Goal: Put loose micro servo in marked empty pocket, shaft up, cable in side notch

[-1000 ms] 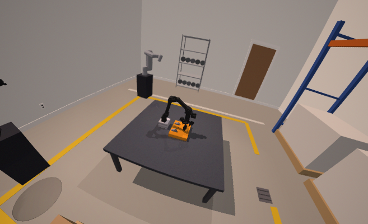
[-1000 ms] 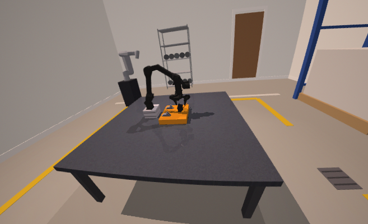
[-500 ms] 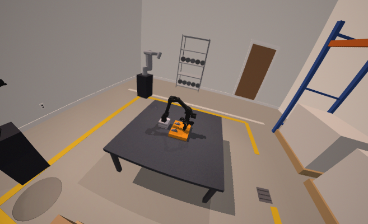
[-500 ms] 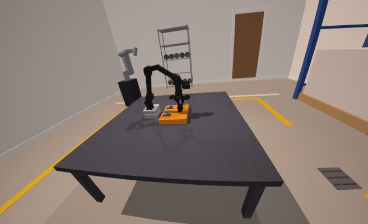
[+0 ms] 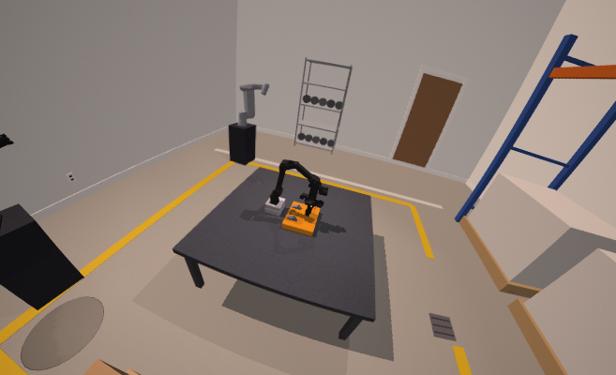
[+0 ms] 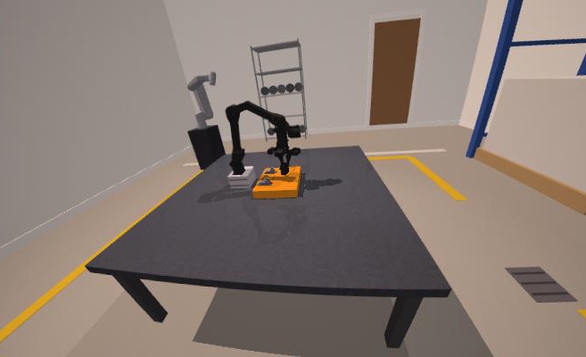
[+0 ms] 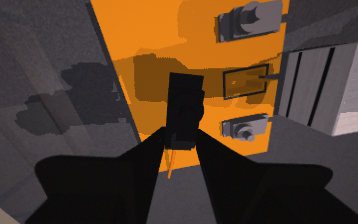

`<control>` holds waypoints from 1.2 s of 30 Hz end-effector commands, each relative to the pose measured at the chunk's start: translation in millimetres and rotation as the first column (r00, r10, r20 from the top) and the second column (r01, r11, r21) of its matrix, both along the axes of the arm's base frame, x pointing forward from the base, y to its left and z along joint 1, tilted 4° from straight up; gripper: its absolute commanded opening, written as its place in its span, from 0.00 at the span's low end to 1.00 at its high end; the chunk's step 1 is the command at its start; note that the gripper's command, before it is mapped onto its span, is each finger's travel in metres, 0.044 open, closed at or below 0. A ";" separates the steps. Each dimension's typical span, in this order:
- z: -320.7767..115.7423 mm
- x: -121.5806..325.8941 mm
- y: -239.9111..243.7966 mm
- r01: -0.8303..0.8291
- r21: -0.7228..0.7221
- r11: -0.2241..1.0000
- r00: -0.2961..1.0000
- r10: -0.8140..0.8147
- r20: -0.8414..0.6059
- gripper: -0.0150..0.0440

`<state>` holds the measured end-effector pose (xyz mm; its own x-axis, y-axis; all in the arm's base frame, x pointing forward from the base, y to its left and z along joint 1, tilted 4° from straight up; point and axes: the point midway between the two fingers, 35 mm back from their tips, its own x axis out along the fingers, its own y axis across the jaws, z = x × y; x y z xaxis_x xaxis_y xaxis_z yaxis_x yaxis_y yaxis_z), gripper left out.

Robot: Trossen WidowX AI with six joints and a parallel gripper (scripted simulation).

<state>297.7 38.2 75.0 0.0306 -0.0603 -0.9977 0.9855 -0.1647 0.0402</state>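
Note:
My gripper (image 7: 180, 131) (image 5: 308, 209) (image 6: 284, 166) is shut on the black micro servo (image 7: 184, 107) (image 6: 284, 171) by one end, at or just above the orange deck (image 7: 130, 30) (image 5: 298, 227) (image 6: 276, 194). Whether the servo touches the deck is unclear. Its long side runs up and down in the wrist view; a dark round shape shows on its face, but the shaft and ears are hard to make out. A thin orange cable (image 7: 170, 165) trails from its near end. The empty pocket (image 7: 224, 86), outlined in black, lies to the right of the servo, its notch at the right end.
Two grey servos sit in the deck on either side of the pocket, one (image 7: 255, 21) (image 5: 296, 206) (image 6: 270, 170) above it and one (image 7: 245, 129) (image 5: 292, 217) (image 6: 265, 182) below in the wrist view. The white base block (image 7: 320, 90) (image 5: 275, 206) (image 6: 241, 179) stands beside the deck.

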 end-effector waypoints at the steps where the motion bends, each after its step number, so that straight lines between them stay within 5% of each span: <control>1: 6.1 -1.3 -0.3 0.005 -0.001 1.000 1.000 -0.005 0.012 0.25; 29: 6.7 -16.2 -23.6 0.005 -0.003 1.000 1.000 -0.005 0.011 0.25; 36: 6.7 -16.2 -23.6 -0.146 -0.009 0.989 0.989 0.146 0.001 0.25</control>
